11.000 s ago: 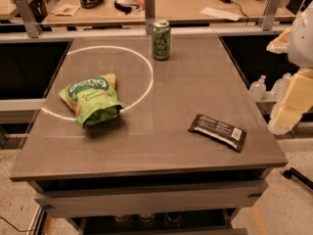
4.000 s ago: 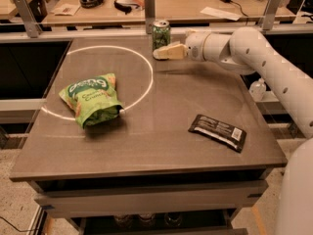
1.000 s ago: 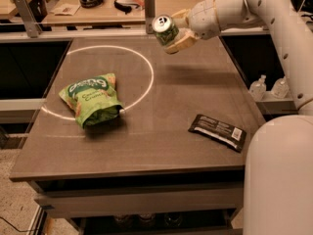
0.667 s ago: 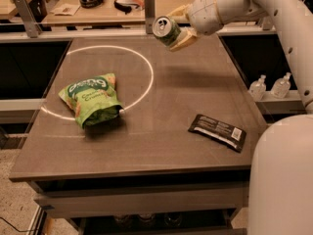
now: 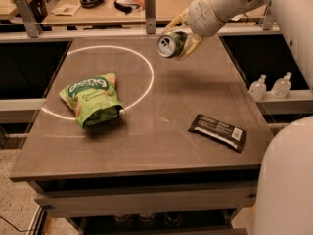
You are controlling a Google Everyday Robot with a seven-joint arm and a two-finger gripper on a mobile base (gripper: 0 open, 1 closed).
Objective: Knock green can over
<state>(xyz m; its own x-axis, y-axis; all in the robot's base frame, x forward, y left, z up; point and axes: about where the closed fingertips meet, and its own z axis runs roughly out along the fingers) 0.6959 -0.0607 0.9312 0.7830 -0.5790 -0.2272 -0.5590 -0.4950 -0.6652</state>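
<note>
The green can (image 5: pixel 171 43) is held in the air above the far part of the table, tipped on its side with its silver top facing left toward the camera. My gripper (image 5: pixel 183 33) is shut on the can, with one tan finger above it and one at its right side. The white arm reaches in from the upper right.
A green snack bag (image 5: pixel 90 99) lies at the left on the brown table (image 5: pixel 161 146), across a white circle line (image 5: pixel 146 82). A dark snack bar wrapper (image 5: pixel 217 131) lies at the right. Two small bottles (image 5: pixel 271 86) stand off the table's right edge. A desk with clutter stands behind.
The gripper closed on the standing can at the table's far edge, lifted it and tipped it sideways. In the last second it has turned the can's top more toward the camera.
</note>
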